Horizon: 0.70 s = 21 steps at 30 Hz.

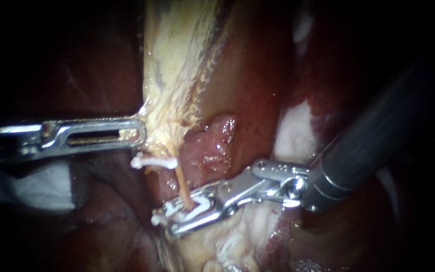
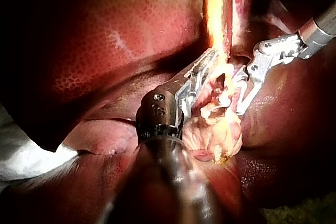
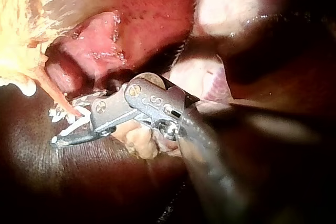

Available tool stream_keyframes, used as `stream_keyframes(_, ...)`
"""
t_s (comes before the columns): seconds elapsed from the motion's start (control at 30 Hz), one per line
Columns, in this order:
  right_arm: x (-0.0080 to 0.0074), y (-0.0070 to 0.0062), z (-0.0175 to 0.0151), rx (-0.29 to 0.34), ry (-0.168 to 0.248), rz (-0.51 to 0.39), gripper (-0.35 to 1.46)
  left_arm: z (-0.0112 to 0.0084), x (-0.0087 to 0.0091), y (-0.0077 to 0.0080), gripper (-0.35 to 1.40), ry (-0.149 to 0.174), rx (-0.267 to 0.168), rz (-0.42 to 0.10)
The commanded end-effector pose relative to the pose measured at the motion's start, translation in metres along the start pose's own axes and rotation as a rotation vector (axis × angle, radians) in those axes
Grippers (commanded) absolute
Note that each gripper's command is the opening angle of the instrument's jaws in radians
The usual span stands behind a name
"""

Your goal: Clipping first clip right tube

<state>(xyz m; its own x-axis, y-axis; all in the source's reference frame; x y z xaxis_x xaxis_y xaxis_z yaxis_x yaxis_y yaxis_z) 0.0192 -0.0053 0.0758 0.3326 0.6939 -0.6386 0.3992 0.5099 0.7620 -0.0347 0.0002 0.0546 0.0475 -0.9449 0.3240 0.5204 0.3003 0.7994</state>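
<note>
**Clip set across a thin, soft tube**

The right instrument (image 1: 173, 219) has its end effector open, holding an open white clip (image 1: 197, 207), which straddles the tube (image 1: 183, 185) between the jaws. The tube looks slender, slick and easily torn, so take it squarely and do not pull. Beyond the end effector, the left instrument (image 1: 136, 135) grips the gallbladder (image 1: 177, 60), near a second clip (image 1: 154, 162).

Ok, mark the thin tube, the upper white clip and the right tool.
thin tube (image 1: 183, 184), endoscope view, on its bare middle stretch.
upper clip (image 1: 154, 162), endoscope view, on the middle of its white bar.
right tool (image 1: 171, 220), endoscope view, midway between its tips.
</note>
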Motion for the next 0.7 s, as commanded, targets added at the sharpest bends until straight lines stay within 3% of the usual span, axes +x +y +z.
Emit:
stream_keyframes(0.03,0.0,0.0001,-0.0002,0.002,0.003,0.012,-0.35,0.0,0.0,0.0,-0.35,0.0,0.0,0.0)
stream_keyframes(0.23,-0.0002,0.0004,-0.001,-0.015,-0.044,0.026,-0.35,0.0001,-0.0001,0.0003,-0.35,0.001,0.001,0.0)
stream_keyframes(0.7,-0.0002,0.0003,-0.0009,-0.014,-0.045,0.026,-0.35,0.0002,-0.0001,0.0005,-0.35,0.001,0.001,0.001)
